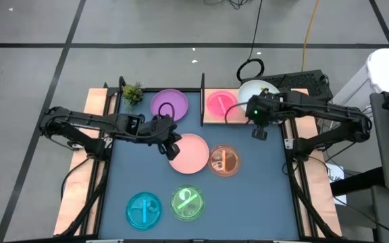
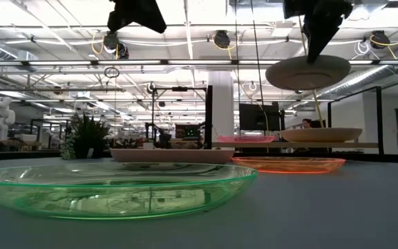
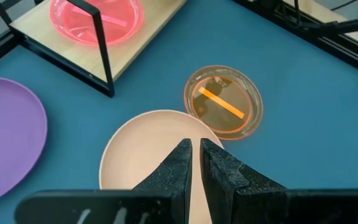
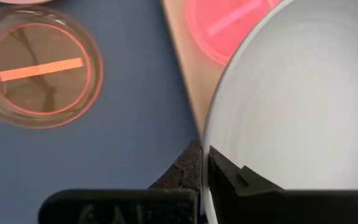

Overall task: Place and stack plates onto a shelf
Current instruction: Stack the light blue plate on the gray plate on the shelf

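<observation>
My right gripper (image 4: 202, 163) is shut on a pale white plate (image 1: 255, 89) and holds it in the air over the right part of the light-wood shelf (image 3: 143, 51). A cream plate (image 2: 321, 135) lies on the shelf under it, beside a magenta plate (image 1: 220, 102). My left gripper (image 3: 196, 149) hovers shut and empty high above the pink plate (image 1: 189, 153), which lies flat mid-table. The purple plate (image 1: 169, 104) lies left of the shelf's black upright (image 3: 101, 37). The orange (image 1: 225, 160), green (image 1: 189, 204) and cyan (image 1: 144, 209) plates lie nearer. My right gripper pinches the white plate's rim (image 4: 211, 140) on the plate's near side, one finger (image 4: 232, 177) inside the plate and the other outside it. The fingers come steeply from above. The plate (image 2: 308, 72) hangs about level, lifted clear above the shelf.
A small potted plant (image 1: 132, 93) stands at the table's far left corner. Narrow wooden rails (image 1: 80, 175) run along the blue table's sides. Bare blue table (image 1: 262, 196) lies at the near right.
</observation>
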